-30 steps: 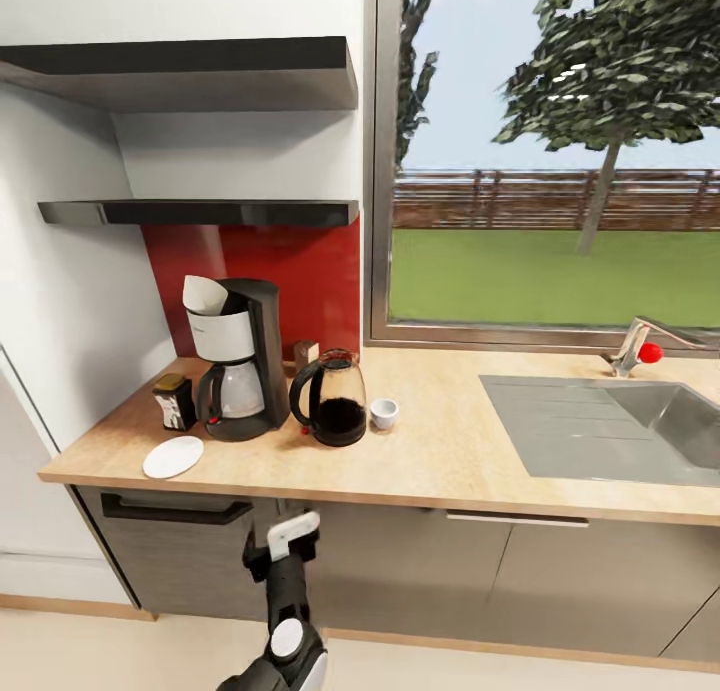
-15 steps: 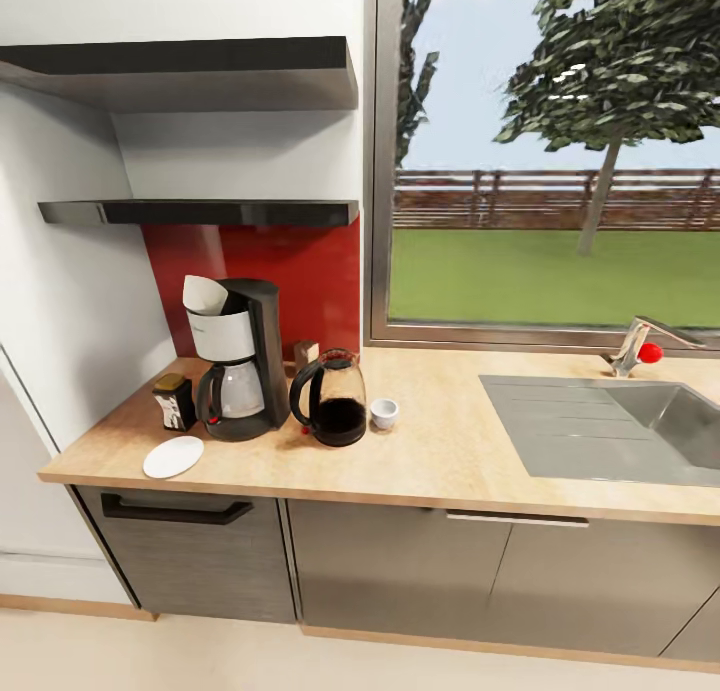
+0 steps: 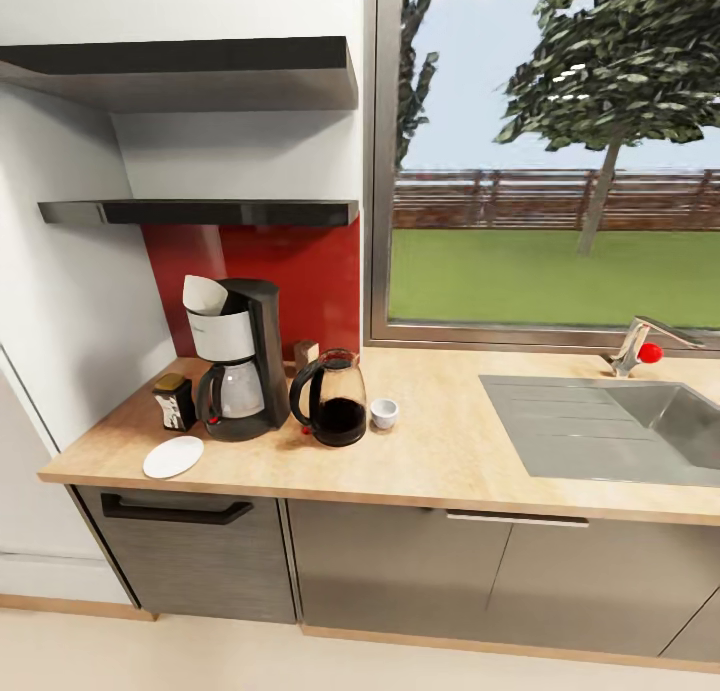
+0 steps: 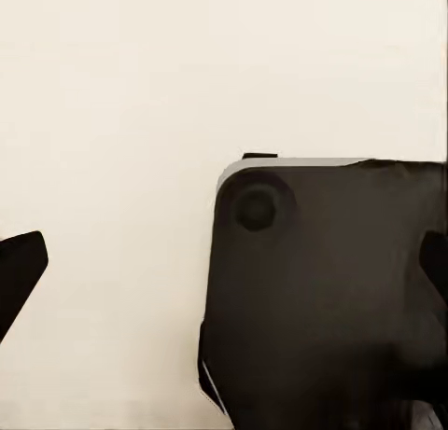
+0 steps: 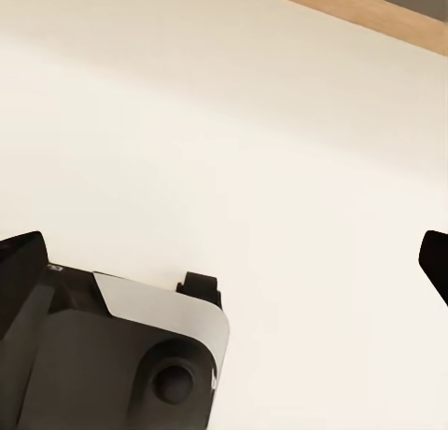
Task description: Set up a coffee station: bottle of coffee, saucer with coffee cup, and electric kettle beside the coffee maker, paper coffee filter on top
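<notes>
On the light tan wood tabletop [image 3: 450,451], the small white coffee cup [image 3: 384,412] sits beside the dark glass kettle [image 3: 330,396], off the flat white saucer [image 3: 173,456]. My arm has dropped from head view; both jaws hang apart, empty, over pale floor [image 4: 112,122].

- kitchen countertop [image 3: 450,461] carries: saucer [image 3: 173,457], bottle of coffee [image 3: 175,402], coffee maker [image 3: 238,361], electric kettle [image 3: 330,398], coffee cup [image 3: 384,413]
- sink [image 3: 610,426] set in at its right

White walls, red backsplash [image 3: 290,271], large window [image 3: 550,161] onto lawn and tree, steel sink [image 3: 620,426], pale floor [image 3: 150,651].
</notes>
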Tool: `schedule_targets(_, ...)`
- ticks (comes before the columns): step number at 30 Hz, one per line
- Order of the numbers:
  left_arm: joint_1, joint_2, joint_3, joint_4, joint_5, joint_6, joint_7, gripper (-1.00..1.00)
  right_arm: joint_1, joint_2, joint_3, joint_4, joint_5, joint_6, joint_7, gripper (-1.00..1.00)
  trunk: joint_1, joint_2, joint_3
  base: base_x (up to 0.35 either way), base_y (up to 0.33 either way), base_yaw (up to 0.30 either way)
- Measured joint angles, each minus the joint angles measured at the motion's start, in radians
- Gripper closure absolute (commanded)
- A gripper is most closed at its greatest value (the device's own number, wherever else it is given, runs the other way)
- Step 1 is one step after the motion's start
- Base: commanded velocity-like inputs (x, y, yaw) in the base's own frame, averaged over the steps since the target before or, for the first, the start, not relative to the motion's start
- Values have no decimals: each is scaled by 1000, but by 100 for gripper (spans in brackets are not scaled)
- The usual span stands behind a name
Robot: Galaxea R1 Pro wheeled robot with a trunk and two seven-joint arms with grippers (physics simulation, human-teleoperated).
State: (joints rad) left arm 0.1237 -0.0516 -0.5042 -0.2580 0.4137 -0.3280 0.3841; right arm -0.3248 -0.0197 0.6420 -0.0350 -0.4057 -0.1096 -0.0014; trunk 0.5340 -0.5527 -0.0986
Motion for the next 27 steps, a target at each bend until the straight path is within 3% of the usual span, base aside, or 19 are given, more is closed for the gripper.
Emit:
schedule_targets(4,-5,32,0,97,146,154,-148,-100,0,0,0,0,-1,0,0,-100,0,0,0,0,0,0)
schedule_targets(7,-7,62,-1,118,191,251,-174,-100,0,2,0,-1,-1,-1,0,-100,0,0,0,0,0,0)
schedule_targets(10,-8,72,-2,126,200,281,-176,-100,0,9,1,-5,0,-2,0,-100,0,0,0,0,0,0)
schedule_targets(13,-9,80,-2,134,203,299,-174,-100,0,16,-2,-11,1,-50,0,-100,0,0,0,0,0,0)
schedule_targets(17,-9,86,-3,137,204,305,-174,-100,0,18,-5,-53,0,-215,0,-100,0,0,0,0,0,0)
schedule_targets(19,-8,89,-3,139,204,311,-174,-100,0,19,-6,-109,0,-333,-2,-100,0,0,0,0,0,0)
schedule_targets(22,-8,93,-2,140,204,321,-174,-100,0,19,-8,-175,-2,-410,-16,-100,0,0,0,0,0,0)
schedule_targets(24,-8,94,-1,140,204,325,-175,-100,0,20,-9,-238,-5,-438,-45,-100,0,0,0,0,0,0)
schedule_targets(27,-8,94,-2,140,204,328,-176,-100,-1,21,-12,-364,-7,-457,-146,-100,0,0,0,0,0,0)
